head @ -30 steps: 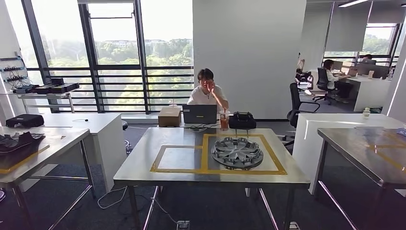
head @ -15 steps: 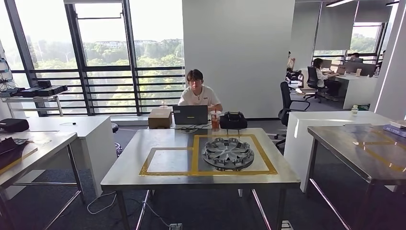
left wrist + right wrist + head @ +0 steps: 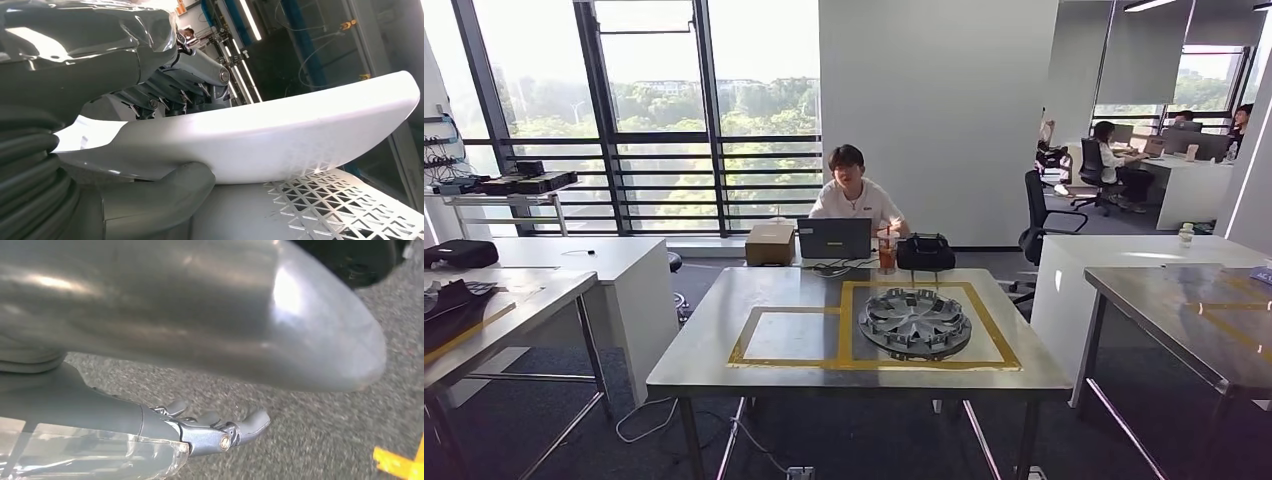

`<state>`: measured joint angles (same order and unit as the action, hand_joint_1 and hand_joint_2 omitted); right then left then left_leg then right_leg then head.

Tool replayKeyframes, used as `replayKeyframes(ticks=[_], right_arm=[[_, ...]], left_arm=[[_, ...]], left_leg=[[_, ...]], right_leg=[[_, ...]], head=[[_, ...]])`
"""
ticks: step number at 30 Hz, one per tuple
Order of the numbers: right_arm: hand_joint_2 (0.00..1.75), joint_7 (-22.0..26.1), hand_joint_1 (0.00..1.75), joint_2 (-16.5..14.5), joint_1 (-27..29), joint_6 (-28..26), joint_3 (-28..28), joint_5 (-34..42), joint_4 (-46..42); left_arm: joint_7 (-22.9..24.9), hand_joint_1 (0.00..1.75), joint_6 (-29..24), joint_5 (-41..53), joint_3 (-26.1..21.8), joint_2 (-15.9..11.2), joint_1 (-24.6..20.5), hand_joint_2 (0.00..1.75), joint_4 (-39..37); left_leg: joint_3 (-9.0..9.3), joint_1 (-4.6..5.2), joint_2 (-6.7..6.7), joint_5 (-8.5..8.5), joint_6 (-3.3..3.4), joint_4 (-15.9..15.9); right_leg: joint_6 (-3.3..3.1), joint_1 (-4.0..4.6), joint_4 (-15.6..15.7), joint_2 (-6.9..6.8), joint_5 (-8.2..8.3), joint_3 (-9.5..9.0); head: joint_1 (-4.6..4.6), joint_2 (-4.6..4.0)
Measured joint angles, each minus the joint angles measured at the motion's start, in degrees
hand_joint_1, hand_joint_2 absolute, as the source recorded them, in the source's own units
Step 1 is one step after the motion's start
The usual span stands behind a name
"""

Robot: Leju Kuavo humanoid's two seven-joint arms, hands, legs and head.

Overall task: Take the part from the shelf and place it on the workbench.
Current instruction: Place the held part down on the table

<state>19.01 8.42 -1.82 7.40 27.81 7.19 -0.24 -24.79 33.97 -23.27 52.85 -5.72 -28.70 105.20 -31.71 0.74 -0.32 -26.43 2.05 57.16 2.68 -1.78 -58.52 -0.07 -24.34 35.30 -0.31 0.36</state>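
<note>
My left hand (image 3: 165,75) grips a smooth white curved part (image 3: 280,135), with the dark fingers over its upper face and the thick thumb (image 3: 165,195) under it. A perforated white panel (image 3: 350,205) lies just beyond the part. My right hand (image 3: 210,430) hangs over grey carpet, its fingers slightly curled and apart, holding nothing. Straight ahead in the head view stands the steel workbench (image 3: 714,355), marked with two yellow tape rectangles. The left rectangle (image 3: 789,335) is bare. A grey hubcap (image 3: 916,322) lies in the right one.
A person (image 3: 852,195) sits behind the workbench at a laptop (image 3: 834,238), beside a cardboard box (image 3: 770,243), a drink cup (image 3: 887,250) and a black bag (image 3: 925,252). Steel tables flank it on the left (image 3: 494,310) and right (image 3: 1194,310). Yellow floor marking (image 3: 400,465) lies near my right hand.
The whole head view has swung left and then back right, so the camera moved. The person has lowered the hand from the face to the desk.
</note>
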Motion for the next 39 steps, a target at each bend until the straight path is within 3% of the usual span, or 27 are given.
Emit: replayKeyframes(ticks=[2, 5, 8, 9, 10, 11, 13, 15, 17, 20, 21, 23, 25, 26, 28, 29, 31, 33, 35, 37, 39], right_arm=[[0.0, -0.2, 0.0, -0.2, 0.0, 0.0, 0.3, 0.4, 0.0], [0.0, -0.1, 0.0, -0.3, 0.1, 0.0, 0.7, 0.6, 0.0], [0.0, 0.1, 0.0, -0.2, 0.1, 0.0, 1.0, 1.0, 0.0], [0.0, 0.2, 0.0, -0.2, 0.1, 0.0, 1.1, 1.2, 0.0], [0.0, 0.2, 0.0, -0.2, 0.1, 0.0, 1.2, 1.3, 0.0], [0.0, 0.2, 0.0, -0.2, 0.1, 0.0, 1.3, 1.4, 0.0], [0.0, 0.2, 0.0, -0.3, 0.0, 0.0, 1.4, 1.5, 0.0], [0.0, 0.2, 0.0, -0.5, 0.0, -0.1, 1.6, 1.7, 0.0], [0.0, 0.2, 0.0, -0.7, 0.0, -0.1, 1.8, 1.9, 0.0], [0.0, 0.0, 0.0, -0.8, -0.1, -0.3, 2.2, 2.3, 0.0], [0.0, -0.1, 0.0, -0.8, -0.1, -0.3, 2.3, 2.4, 0.0], [0.0, -0.2, 0.0, -0.7, -0.1, -0.4, 2.5, 2.6, 0.0], [0.0, -0.3, 0.0, -0.6, 0.1, -0.4, 2.7, 2.8, 0.0], [0.0, -0.3, 0.0, -0.6, 0.1, -0.4, 2.8, 3.0, 0.0], [0.0, -0.3, 0.0, -0.5, 0.0, -0.5, 3.1, 3.3, 0.0], [0.0, -0.3, 0.0, -0.5, 0.0, -0.5, 3.2, 3.5, 0.0], [0.0, -0.3, 0.0, -0.5, -0.1, -0.6, 3.5, 3.8, 0.0], [0.0, -0.3, 0.0, -0.6, -0.1, -0.7, 3.8, 4.1, 0.0], [0.0, -0.3, 0.0, -0.7, -0.1, -0.8, 4.0, 4.3, 0.0], [0.0, -0.3, 0.0, -0.7, -0.1, -0.8, 4.2, 4.5, 0.0], [0.0, -0.3, 0.0, -0.7, 0.0, -0.8, 4.4, 4.6, 0.0]], left_arm=[[0.0, 1.31, 0.0, -0.1, 0.1, 0.0, 0.0, 1.75, 0.0], [0.0, 1.31, 0.0, -0.3, 0.1, -0.1, -0.1, 1.75, 0.0], [0.0, 1.31, 0.0, -0.7, 0.2, -0.2, -0.2, 1.75, 0.0], [0.0, 1.31, 0.0, -0.7, 0.2, -0.3, -0.1, 1.75, 0.0], [0.0, 1.31, 0.0, -0.7, 0.3, -0.3, -0.1, 1.75, 0.0], [0.0, 1.31, 0.0, -0.7, 0.3, -0.3, -0.1, 1.75, 0.0], [0.0, 1.31, 0.0, -0.7, 0.3, -0.3, -0.2, 1.75, 0.0], [0.1, 1.31, 0.0, -0.7, 0.3, -0.3, -0.3, 1.75, 0.0], [0.1, 1.31, -0.1, -0.6, 0.3, -0.3, -0.3, 1.75, 0.0], [0.2, 1.31, -0.2, -0.3, 0.2, -0.2, -0.3, 1.75, 0.0], [0.2, 1.31, -0.4, -0.1, 0.3, -0.2, -0.4, 1.75, 0.0], [0.2, 1.31, -0.7, 0.2, 0.3, -0.2, -0.3, 1.75, 0.0], [0.2, 1.31, -0.9, 0.4, 0.3, -0.2, -0.1, 1.75, 0.0], [0.2, 1.31, -1.0, 0.4, 0.3, -0.2, -0.1, 1.75, 0.0], [0.2, 1.31, -1.1, 0.4, 0.3, -0.2, -0.1, 1.75, 0.0], [0.2, 1.31, -1.1, 0.4, 0.3, -0.3, -0.1, 1.75, 0.0], [0.2, 1.31, -1.2, 0.5, 0.3, -0.3, -0.1, 1.75, 0.0], [0.1, 1.31, -1.2, 0.5, 0.3, -0.3, -0.1, 1.75, 0.0], [0.1, 1.31, -1.2, 0.5, 0.3, -0.3, -0.1, 1.75, 0.0], [0.1, 1.31, -1.2, 0.5, 0.3, -0.3, -0.1, 1.75, 0.0], [0.1, 1.31, -1.2, 0.4, 0.3, -0.4, 0.0, 1.75, 0.0]], left_leg=[[-0.04, 0.15, 0.04, -0.56, -0.39, 0.4], [-0.91, -0.26, 0.17, -2.1, -1.14, 2.5], [-6.26, -0.74, 0.2, -6.42, -2.05, 12.7], [-8.19, -0.86, 0.2, -7.09, -2.14, 15.8], [-9.33, -0.94, 0.21, -6.69, -2.12, 17.0], [-9.34, -0.95, 0.21, -5.17, -1.95, 16.0], [-6.59, -0.7, 0.19, -0.42, -1.03, 8.8], [-3.78, -0.25, 0.27, 1.97, 0.08, 2.6], [-3.03, 0.13, 0.29, 1.75, 0.62, 1.0], [-1.59, -0.08, 0.29, 2.36, 1.12, -0.9], [-1.02, -0.22, 0.33, 2.61, 1.28, -1.5], [-0.74, -0.18, 0.35, 2.67, 1.49, -1.8], [-0.72, -0.14, 0.25, 2.46, 1.48, -1.7], [-0.7, -0.18, 0.18, 2.3, 1.38, -1.6], [-0.69, -0.31, 0.06, 1.7, 0.86, -0.9], [-0.82, -0.22, 0.01, 1.23, 0.47, -0.3], [-1.12, 0.04, -0.02, 0.42, -0.19, 0.7], [-1.22, 0.03, 0.03, 0.11, -0.53, 1.1], [-1.7, -0.25, 0.12, -0.73, -0.97, 2.1], [-3.96, -0.57, 0.18, -3.54, -1.61, 6.9], [-7.67, -0.82, 0.2, -6.77, -1.99, 14.5]], right_leg=[[-1.13, 0.19, 0.7, 0.09, 0.01, -0.51], [-2.1, -0.05, 0.7, 0.18, -0.33, -0.94], [-2.8, -0.02, 0.8, 0.21, -0.79, -1.48], [-2.92, 0.06, 0.8, 0.22, -0.95, -1.64], [-2.98, 0.16, 0.8, 0.26, -1.14, -1.86], [-3.0, 0.26, 0.8, 0.33, -1.33, -2.16], [-2.96, 0.45, 0.8, 0.52, -1.73, -2.88], [-2.69, 0.68, 0.9, 0.65, -2.03, -3.25], [-2.12, 0.68, 1.1, 0.65, -2.16, -3.33], [-1.53, 0.64, 0.5, 0.47, -2.72, -3.13], [-1.56, 0.65, -1.6, 0.41, -3.63, -2.1], [-1.62, 0.56, -8.8, 0.38, -6.29, 1.88], [-1.1, 0.4, -14.3, 0.37, -7.42, 5.4], [-0.57, 0.27, -14.0, 0.34, -6.67, 5.7], [0.7, -0.17, -7.2, 0.15, -3.21, 2.98], [0.93, -0.27, -3.6, 0.04, -1.74, 1.26], [0.12, -0.32, 0.0, -0.01, -0.54, -0.58], [-1.17, -0.18, -0.1, 0.14, -0.64, -0.56], [-1.83, -0.26, 0.0, 0.19, -0.62, -0.65], [-2.22, -0.34, 0.0, 0.22, -0.65, -0.75], [-2.37, -0.21, 0.0, 0.21, -0.72, -0.74]], head=[[-0.16, 0.0], [-0.34, 0.0], [-0.53, 0.0], [-0.56, -0.01], [-0.6, -0.01], [-0.62, 0.0], [-0.68, 0.0], [-0.71, 0.0], [-0.67, 0.01], [-0.63, 0.01], [-0.53, 0.01], [-0.39, 0.0], [-0.28, 0.0], [-0.25, 0.0], [-0.13, -0.01], [-0.04, -0.01], [-0.08, -0.01], [-0.25, 0.0], [-0.34, 0.01], [-0.46, 0.0], [-0.57, -0.01]])
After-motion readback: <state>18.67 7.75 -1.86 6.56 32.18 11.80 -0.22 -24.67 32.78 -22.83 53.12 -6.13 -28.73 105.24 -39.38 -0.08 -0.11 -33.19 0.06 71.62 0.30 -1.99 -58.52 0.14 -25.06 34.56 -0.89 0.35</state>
